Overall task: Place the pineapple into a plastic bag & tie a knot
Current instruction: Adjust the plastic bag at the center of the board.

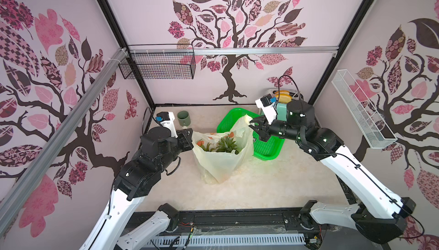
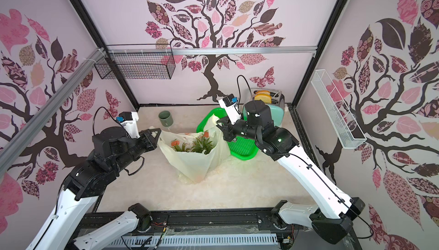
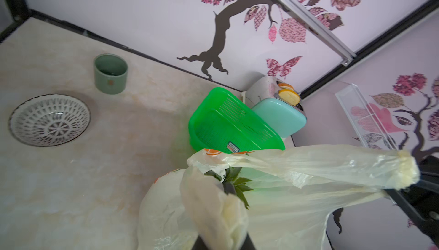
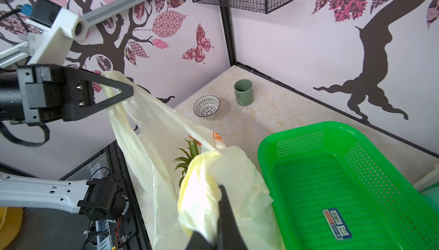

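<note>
reaching inward, left pincer (image 1: 190, 138) and right pincer (image 1: 252, 124) hold plastic bag (image 1: 221, 163) open.

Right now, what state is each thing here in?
Bag, open, untied, handles pulled apart.
Pineapple, inside the bag.
Left hand, shut on one handle.
Right hand, shut on the other handle.
Basket, empty but for a label.
Cup, upright, empty.
Bowl, upright, empty.
Toaster, bread sticking up.

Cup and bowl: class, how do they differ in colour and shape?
The cup is green; the bowl is white with a dark pattern. The cup is tall and straight-walled; the bowl is wide and shallow. Both stand upright, mouth up, on the table.
</note>
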You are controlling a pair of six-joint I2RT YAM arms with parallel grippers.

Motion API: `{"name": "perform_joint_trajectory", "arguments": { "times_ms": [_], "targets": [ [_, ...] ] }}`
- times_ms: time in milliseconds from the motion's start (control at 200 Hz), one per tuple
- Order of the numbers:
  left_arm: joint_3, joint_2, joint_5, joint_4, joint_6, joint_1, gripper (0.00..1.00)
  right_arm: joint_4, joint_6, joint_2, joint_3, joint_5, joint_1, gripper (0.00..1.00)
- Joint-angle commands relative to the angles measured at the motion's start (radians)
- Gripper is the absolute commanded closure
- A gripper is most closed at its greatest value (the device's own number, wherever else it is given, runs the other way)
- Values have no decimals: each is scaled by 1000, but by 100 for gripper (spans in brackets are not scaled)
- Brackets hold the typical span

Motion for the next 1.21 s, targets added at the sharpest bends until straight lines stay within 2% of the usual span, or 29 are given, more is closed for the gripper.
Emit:
{"name": "perform_joint_trajectory", "arguments": {
  "times_ms": [0,155,210,410,680,805,890,960,1120,1200],
  "targets": [
    [2,12,202,173,107,3,100,25,13,-64,-31,-75,-2,100],
    [10,65,446,187,224,4,100,-6,-13,-160,-114,-154,-3,100],
    [20,80,499,150,272,3,100,-32,-22,-185,-142,-168,-4,100],
    [-11,54,566,62,451,4,100,-57,-1,-217,-206,-175,-3,100],
    [-152,-81,681,53,685,4,100,-74,26,-182,-221,-136,2,98],
    [-195,-105,743,52,709,3,100,-61,43,-189,-232,-145,5,94],
    [-206,-100,737,63,686,3,100,-47,51,-193,-232,-139,5,92],
    [-209,-95,721,85,659,4,100,-36,54,-193,-229,-128,7,78],
    [-201,-85,667,97,617,4,100,-44,1,-185,-208,-47,7,24],
    [-192,-79,641,83,608,4,100,-68,-70,-189,-176,4,6,8]
  ]
}}
